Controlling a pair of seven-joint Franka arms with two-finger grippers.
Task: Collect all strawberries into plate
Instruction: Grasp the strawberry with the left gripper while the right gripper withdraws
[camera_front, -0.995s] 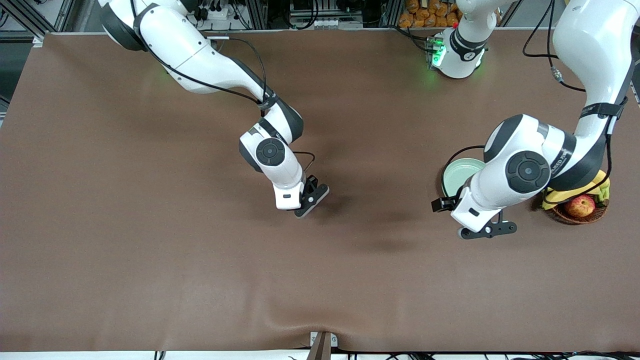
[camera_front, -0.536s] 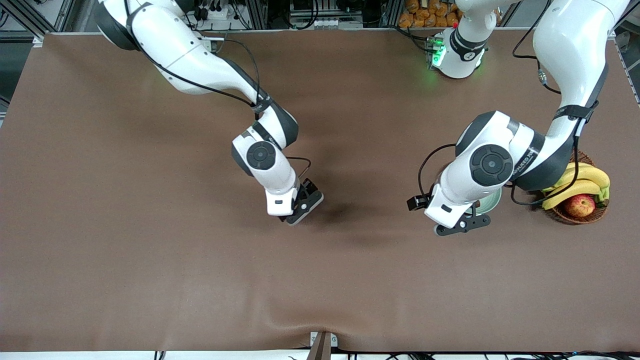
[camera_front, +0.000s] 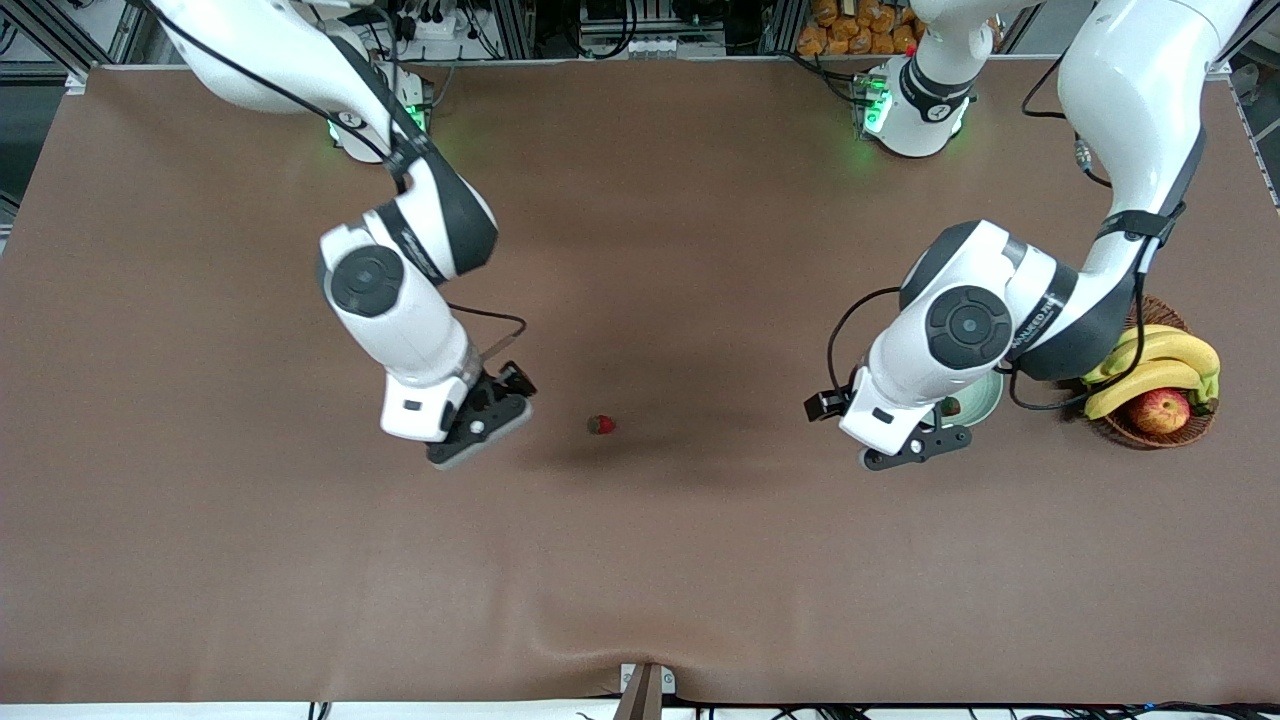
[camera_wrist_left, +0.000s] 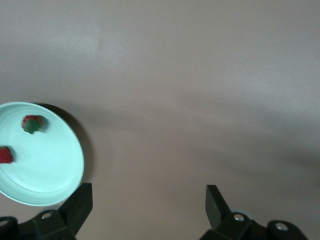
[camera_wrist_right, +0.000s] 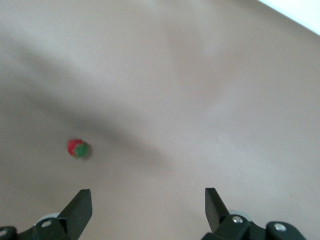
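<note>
Right tool (camera_front: 478, 432) has withdrawn, jaws apart, beside strawberry (camera_front: 600, 424).

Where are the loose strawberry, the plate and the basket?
loose strawberry (camera_front: 601, 424), front view, red body.
plate (camera_wrist_left: 60, 185), left wrist view, bare rim.
basket (camera_front: 1150, 439), front view, woven rim nearest the camera.

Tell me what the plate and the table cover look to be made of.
Plate: probably plastic or glazed ceramic; smooth, even mint surface with a soft sheen and a thin raised rim. Which of the two, the look leaves open. Table cover: seems a matte brown fabric or leather-like sheet; it shows no glare and ripples near the front edge.
</note>
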